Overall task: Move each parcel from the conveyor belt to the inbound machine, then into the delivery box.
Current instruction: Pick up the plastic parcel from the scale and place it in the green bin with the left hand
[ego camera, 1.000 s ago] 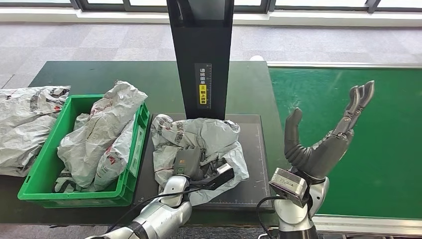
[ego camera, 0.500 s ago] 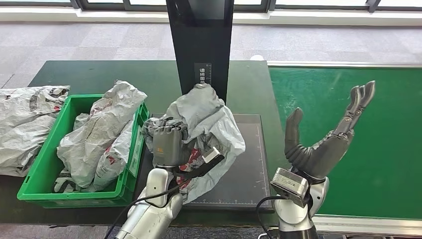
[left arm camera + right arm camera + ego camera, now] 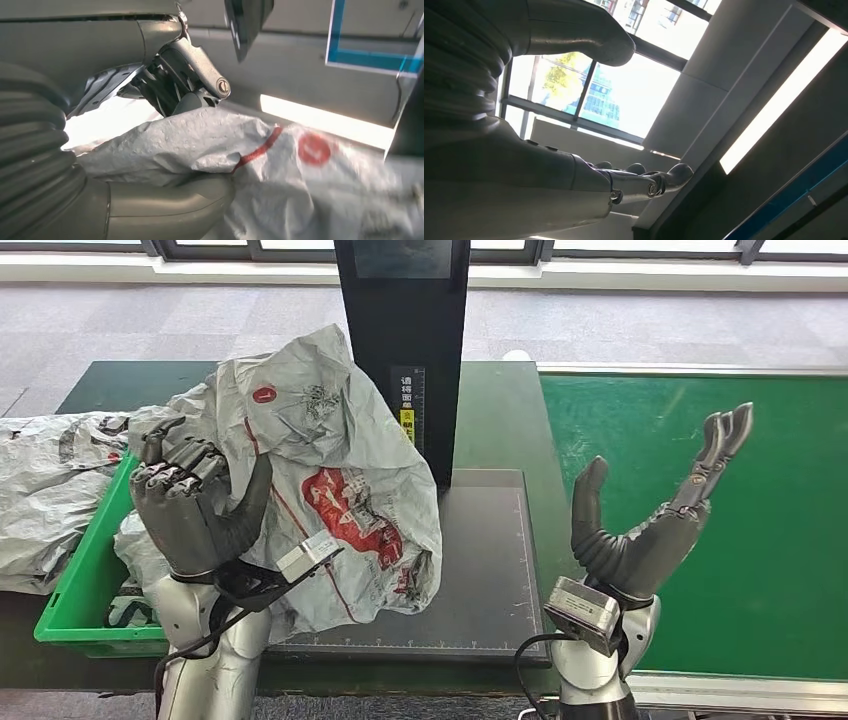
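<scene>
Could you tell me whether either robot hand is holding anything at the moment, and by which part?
The left robot hand grips the grey parcel by its crumpled left edge; the right robot hand holds nothing.

The left hand [image 3: 190, 510] is raised, its fingers closed in a grip. The right hand [image 3: 650, 510] is held upright, fingers spread.

— How many parcels were there?
— One grey parcel [image 3: 330, 470] held up, two or so in the single green box [image 3: 75, 590], one more [image 3: 40, 495] beside it.
— Hands?
— Two: left hand [image 3: 190, 515], right hand [image 3: 650, 510].
</scene>
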